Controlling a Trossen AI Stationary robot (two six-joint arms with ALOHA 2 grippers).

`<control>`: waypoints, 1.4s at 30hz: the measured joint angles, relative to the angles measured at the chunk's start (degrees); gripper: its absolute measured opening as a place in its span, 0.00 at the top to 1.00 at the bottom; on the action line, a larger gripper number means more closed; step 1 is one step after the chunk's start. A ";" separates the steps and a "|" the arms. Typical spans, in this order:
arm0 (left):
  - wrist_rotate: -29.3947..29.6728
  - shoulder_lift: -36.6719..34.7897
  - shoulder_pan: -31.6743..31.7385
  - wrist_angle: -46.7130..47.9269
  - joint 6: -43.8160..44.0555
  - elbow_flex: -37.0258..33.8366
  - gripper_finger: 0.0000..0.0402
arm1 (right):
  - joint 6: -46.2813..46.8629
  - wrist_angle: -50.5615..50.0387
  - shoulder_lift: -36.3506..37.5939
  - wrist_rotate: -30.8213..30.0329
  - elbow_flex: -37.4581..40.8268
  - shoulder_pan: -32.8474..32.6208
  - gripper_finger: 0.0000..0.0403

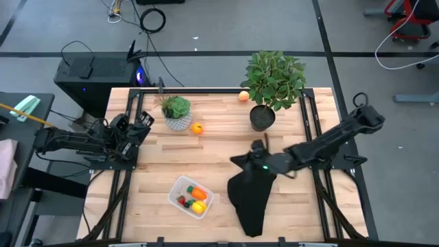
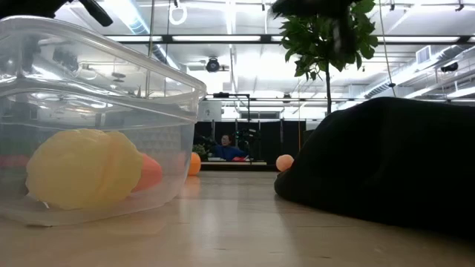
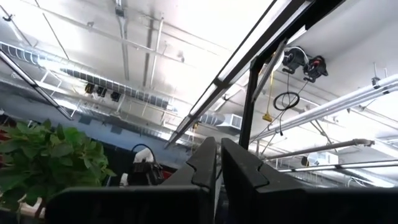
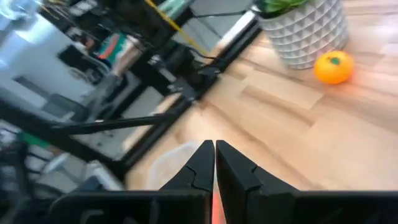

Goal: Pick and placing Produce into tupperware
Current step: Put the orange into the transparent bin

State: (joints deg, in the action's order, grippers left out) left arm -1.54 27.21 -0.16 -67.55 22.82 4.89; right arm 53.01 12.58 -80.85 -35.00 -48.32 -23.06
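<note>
Near the front edge of the table, the tupperware (image 1: 191,195) lies on the wood with several produce pieces (image 1: 197,197) inside: orange, yellow and red ones. Just beside it, to the right, lies a black cloth (image 1: 251,199). Over the far end of this cloth hangs the right gripper (image 1: 255,156), its fingers pressed together with nothing between them. Further back, an orange fruit (image 1: 197,128) sits just beside a small white pot (image 1: 178,122). At the left table edge rests the left gripper (image 3: 216,163), fingers closed and empty. Farthest, a peach-coloured fruit (image 1: 243,96) lies near the big plant (image 1: 274,79).
</note>
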 joint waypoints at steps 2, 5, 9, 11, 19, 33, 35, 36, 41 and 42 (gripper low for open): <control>0.00 0.00 0.00 0.42 0.70 0.00 0.93 | -1.20 0.76 -2.38 0.65 -0.64 2.75 0.94; -0.07 0.01 0.00 0.49 1.01 0.00 0.94 | -3.29 3.12 -5.39 2.09 -1.17 6.25 0.94; -0.15 -0.01 0.00 0.93 2.08 0.00 0.95 | -6.68 7.55 -10.85 6.69 -1.80 9.71 0.94; -0.25 0.02 0.00 1.14 2.51 0.00 0.95 | -7.71 10.05 -13.78 8.73 -2.82 10.70 0.94; -0.24 0.04 0.00 1.73 3.58 0.02 0.92 | -9.58 10.17 -26.05 8.53 -11.99 14.14 0.94; -0.26 0.10 0.00 2.67 3.62 0.02 0.95 | -10.58 9.51 -34.35 5.02 -17.09 18.94 0.94; -0.22 0.10 0.00 2.92 3.78 0.02 0.94 | -14.54 8.69 -34.67 5.04 -17.09 18.96 0.94; -0.24 0.10 0.00 3.00 3.92 0.02 0.94 | -17.51 8.30 -34.68 5.05 -17.07 18.96 0.94; -0.22 0.10 0.00 3.74 5.09 0.02 0.93 | -32.68 6.82 -36.49 6.59 -17.11 18.96 0.94; -0.22 0.08 0.00 3.91 5.10 0.02 0.93 | -34.44 6.70 -36.99 7.45 -17.09 19.02 0.93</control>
State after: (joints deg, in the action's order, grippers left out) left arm -1.76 27.29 -0.16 -63.64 27.92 4.91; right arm 18.57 19.28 -117.84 -27.55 -65.41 -4.04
